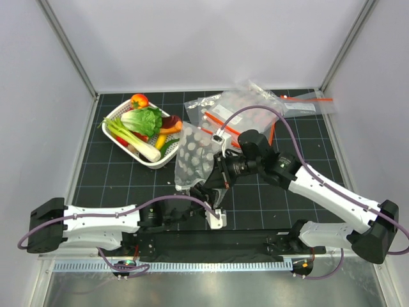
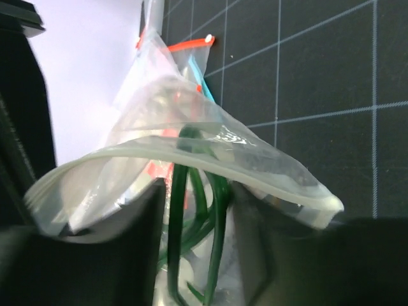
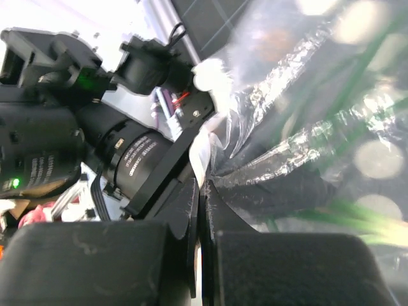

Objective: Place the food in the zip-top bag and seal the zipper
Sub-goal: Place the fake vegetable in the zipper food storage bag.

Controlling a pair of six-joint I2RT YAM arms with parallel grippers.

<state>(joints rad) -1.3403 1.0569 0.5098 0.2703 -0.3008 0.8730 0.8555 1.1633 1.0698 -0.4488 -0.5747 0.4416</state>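
The polka-dot zip-top bag (image 1: pixel 195 153) hangs lifted off the mat between my two grippers. My right gripper (image 1: pixel 220 171) is shut on the bag's edge; in the right wrist view its jaws (image 3: pixel 203 185) pinch a thin fold of film. My left gripper (image 1: pixel 203 190) is at the bag's mouth. In the left wrist view (image 2: pixel 199 197) its fingers (image 2: pixel 137 223) stand apart in front of the clear film, with the pale zipper strip (image 2: pixel 191 156) arching above them. Green strands show through the film. The lettuce (image 1: pixel 144 119) and the orange-red piece (image 1: pixel 139 100) lie in the white basket (image 1: pixel 112 114).
The basket at the back left also holds long green onions (image 1: pixel 131 137) and other toy produce. Plain clear bags with red-orange strips (image 1: pixel 243 112) lie piled at the back right. White walls close in the black gridded mat (image 1: pixel 115 185).
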